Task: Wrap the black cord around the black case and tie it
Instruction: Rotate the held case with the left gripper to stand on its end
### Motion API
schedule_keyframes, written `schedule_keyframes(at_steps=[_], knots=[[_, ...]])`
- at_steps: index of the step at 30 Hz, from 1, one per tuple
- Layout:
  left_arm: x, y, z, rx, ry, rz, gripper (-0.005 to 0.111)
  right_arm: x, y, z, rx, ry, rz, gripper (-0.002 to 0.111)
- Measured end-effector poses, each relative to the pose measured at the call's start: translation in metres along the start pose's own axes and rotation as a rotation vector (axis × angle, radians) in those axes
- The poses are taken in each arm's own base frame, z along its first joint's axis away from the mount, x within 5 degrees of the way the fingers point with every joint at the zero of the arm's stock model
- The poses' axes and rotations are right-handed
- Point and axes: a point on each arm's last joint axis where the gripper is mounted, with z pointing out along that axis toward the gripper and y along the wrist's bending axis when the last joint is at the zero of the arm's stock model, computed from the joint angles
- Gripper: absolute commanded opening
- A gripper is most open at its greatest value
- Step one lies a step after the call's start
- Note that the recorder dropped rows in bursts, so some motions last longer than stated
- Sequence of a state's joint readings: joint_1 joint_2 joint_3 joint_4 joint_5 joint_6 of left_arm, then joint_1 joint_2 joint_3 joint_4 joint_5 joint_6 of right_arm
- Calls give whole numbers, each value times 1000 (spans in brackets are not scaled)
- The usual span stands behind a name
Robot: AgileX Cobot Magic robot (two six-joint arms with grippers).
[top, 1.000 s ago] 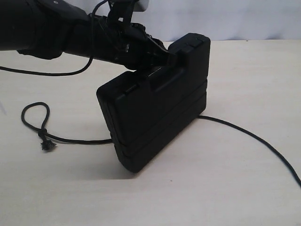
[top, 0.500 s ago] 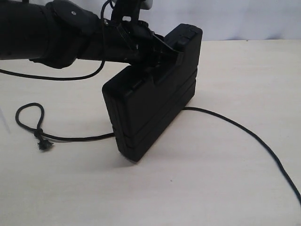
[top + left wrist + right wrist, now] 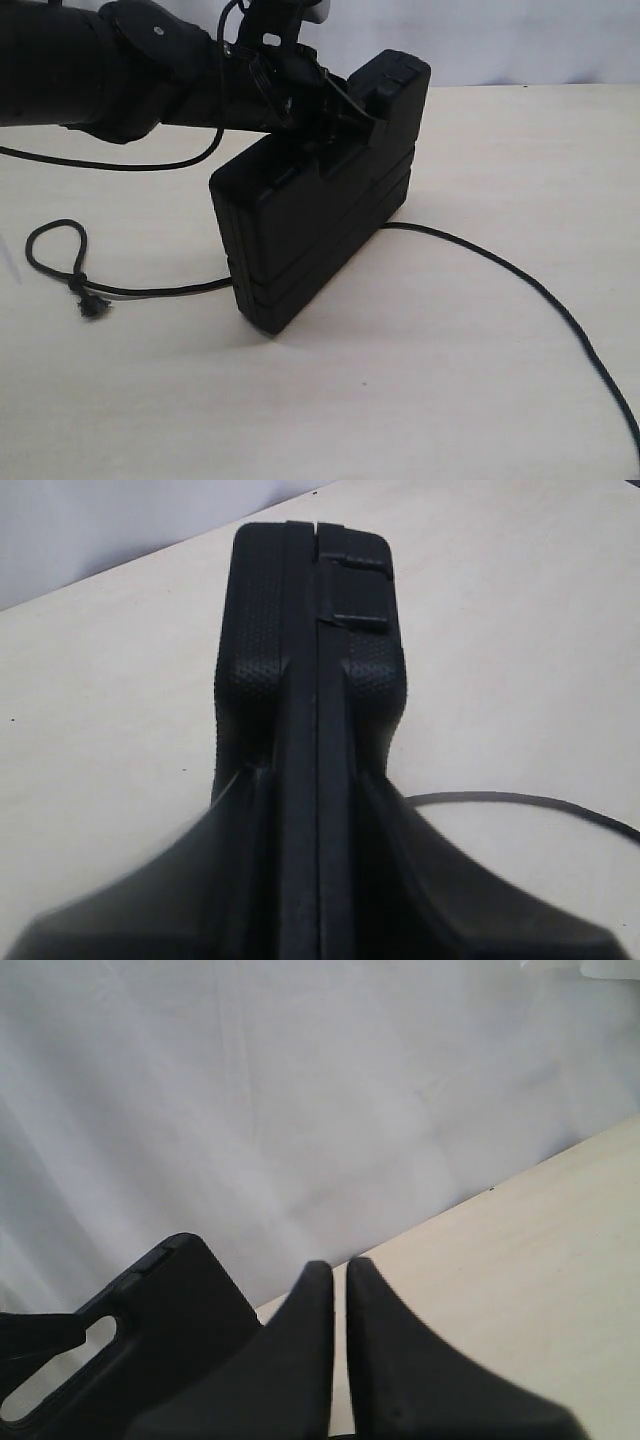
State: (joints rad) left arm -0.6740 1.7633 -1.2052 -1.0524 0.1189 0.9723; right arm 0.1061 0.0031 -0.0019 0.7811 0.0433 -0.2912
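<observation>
Your left claw (image 3: 355, 118) gripped the black case (image 3: 310, 235) by its handle, holding it tilted on edge on the table (image 3: 480, 380). The black cord (image 3: 520, 285) ran beneath it. Your right claw (image 3: 338, 1290) was closed, holding nothing.

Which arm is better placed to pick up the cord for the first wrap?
Probably the right. The left end effector is clamped on the black case, holding it upright on its edge, so it is occupied. The right end effector is shut on nothing, and the black cord trails across the table on its side.
</observation>
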Motion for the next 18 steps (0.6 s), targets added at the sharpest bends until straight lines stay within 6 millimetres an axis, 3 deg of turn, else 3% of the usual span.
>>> schedule_keyframes(at_steps=[18], knots=[[1,0,0,-1,6,35,0,0,0,0,-1,0,19,4]])
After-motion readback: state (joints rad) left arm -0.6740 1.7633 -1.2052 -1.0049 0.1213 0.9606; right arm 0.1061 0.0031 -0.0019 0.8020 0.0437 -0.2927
